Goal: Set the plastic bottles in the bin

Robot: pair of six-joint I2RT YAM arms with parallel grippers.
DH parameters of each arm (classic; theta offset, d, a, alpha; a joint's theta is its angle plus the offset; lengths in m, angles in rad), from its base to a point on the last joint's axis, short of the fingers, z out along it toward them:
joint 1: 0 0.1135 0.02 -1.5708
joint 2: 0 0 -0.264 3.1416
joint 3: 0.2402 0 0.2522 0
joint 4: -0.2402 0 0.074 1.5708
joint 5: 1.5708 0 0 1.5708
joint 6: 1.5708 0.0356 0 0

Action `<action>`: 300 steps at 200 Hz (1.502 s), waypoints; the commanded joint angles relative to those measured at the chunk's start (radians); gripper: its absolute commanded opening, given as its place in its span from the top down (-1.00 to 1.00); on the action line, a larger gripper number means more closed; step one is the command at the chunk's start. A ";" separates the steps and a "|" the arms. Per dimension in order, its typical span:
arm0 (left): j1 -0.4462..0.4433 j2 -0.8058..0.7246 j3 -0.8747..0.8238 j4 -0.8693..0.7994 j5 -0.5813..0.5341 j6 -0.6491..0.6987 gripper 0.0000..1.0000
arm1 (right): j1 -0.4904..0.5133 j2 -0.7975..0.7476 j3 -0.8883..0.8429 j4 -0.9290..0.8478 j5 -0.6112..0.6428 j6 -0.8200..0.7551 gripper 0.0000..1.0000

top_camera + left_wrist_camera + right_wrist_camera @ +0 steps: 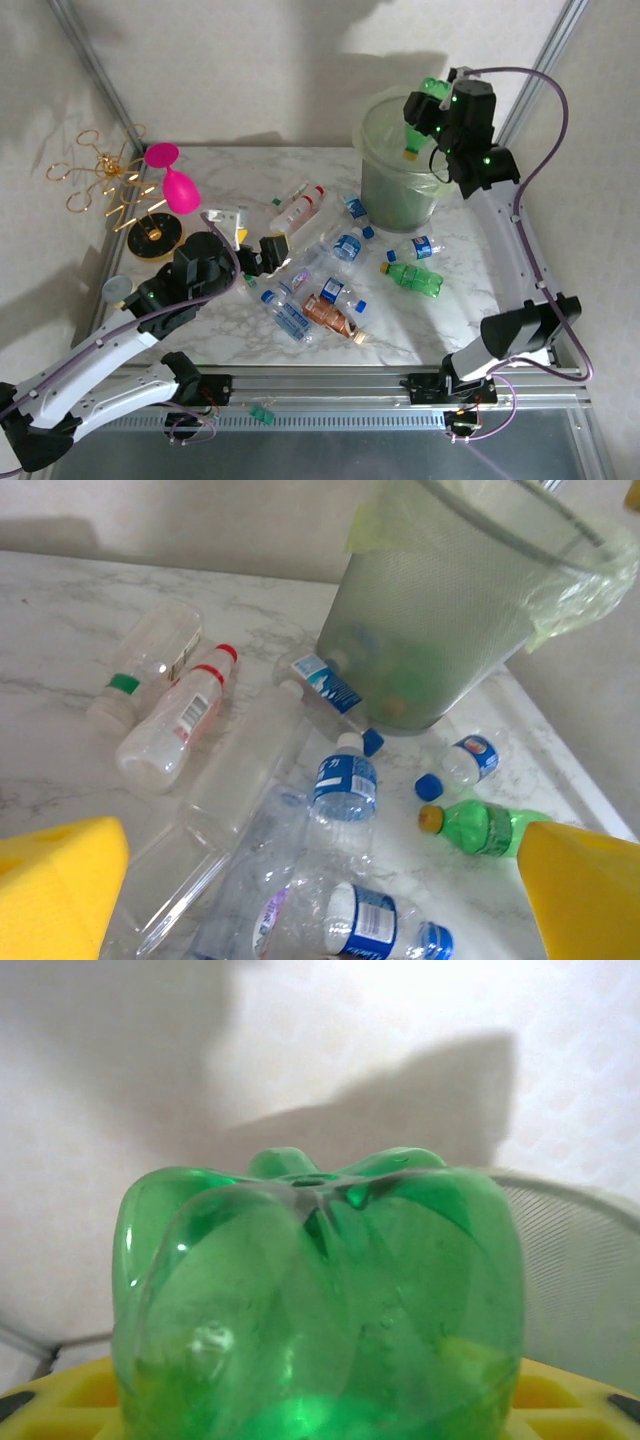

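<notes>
Green plastic hangs over the target: the right gripper point(422, 112) clamps a green bottle point(412, 140) by its body, yellow cap down, above the open mouth of the bin point(393, 190) at the table's point(250, 160) far right corner. The wrist camera looks straight onto the bottle's lobed base point(320, 1290), seated between yellow pads.

The drop looks best made with the cap well inside the rim's circle before the jaws part. From overhead it seems to be, though the height above the rim is hard to judge. A plain vertical release should do, as any sideways swing risks clipping the liner point(575, 585) folded over the rim.

Room is tight behind the arm, with the wall and a corner post point(545, 55) close by, so the open way out lies back toward the near edge. The left gripper point(268, 252) stands wide, yellow pads point(55, 880) empty, high over the loose bottles point(320, 270) mid-table and well apart from the bin. Several bottles crowd the bin's foot, one green point(490, 827) just beside it.
</notes>
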 commanded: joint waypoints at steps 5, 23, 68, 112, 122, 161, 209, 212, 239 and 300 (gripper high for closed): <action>-0.007 -0.006 -0.051 0.033 -0.010 0.026 -0.99 | -0.033 0.087 0.111 0.015 0.022 -0.019 -0.07; -0.009 -0.001 -0.063 0.039 -0.008 0.027 -0.99 | -0.054 0.153 0.168 -0.011 0.032 -0.021 -0.06; -0.009 0.007 -0.076 0.038 -0.014 0.030 -0.99 | -0.065 0.321 0.278 -0.066 0.061 -0.016 -0.06; -0.008 0.007 -0.076 0.035 -0.017 0.029 -0.99 | -0.063 0.436 0.308 -0.105 0.022 0.017 -0.06; -0.007 0.004 -0.079 0.034 -0.020 0.029 -0.99 | -0.062 0.445 0.284 -0.104 0.024 0.021 -0.06; -0.008 0.003 -0.079 0.033 -0.023 0.034 -0.99 | -0.052 0.489 0.224 -0.108 0.022 0.029 -0.07; -0.009 0.002 -0.077 0.033 -0.025 0.034 -0.99 | -0.052 0.589 0.259 -0.169 0.044 0.030 -0.09; -0.009 0.002 -0.078 0.033 -0.025 0.034 -0.99 | -0.052 0.600 0.264 -0.176 0.044 0.030 -0.09; -0.008 0.003 -0.077 0.033 -0.030 0.035 -0.99 | -0.051 0.658 0.305 -0.221 0.050 0.028 -0.09; -0.006 0.006 -0.075 0.033 -0.035 0.038 -0.99 | -0.049 0.724 0.325 -0.248 0.035 0.024 -0.24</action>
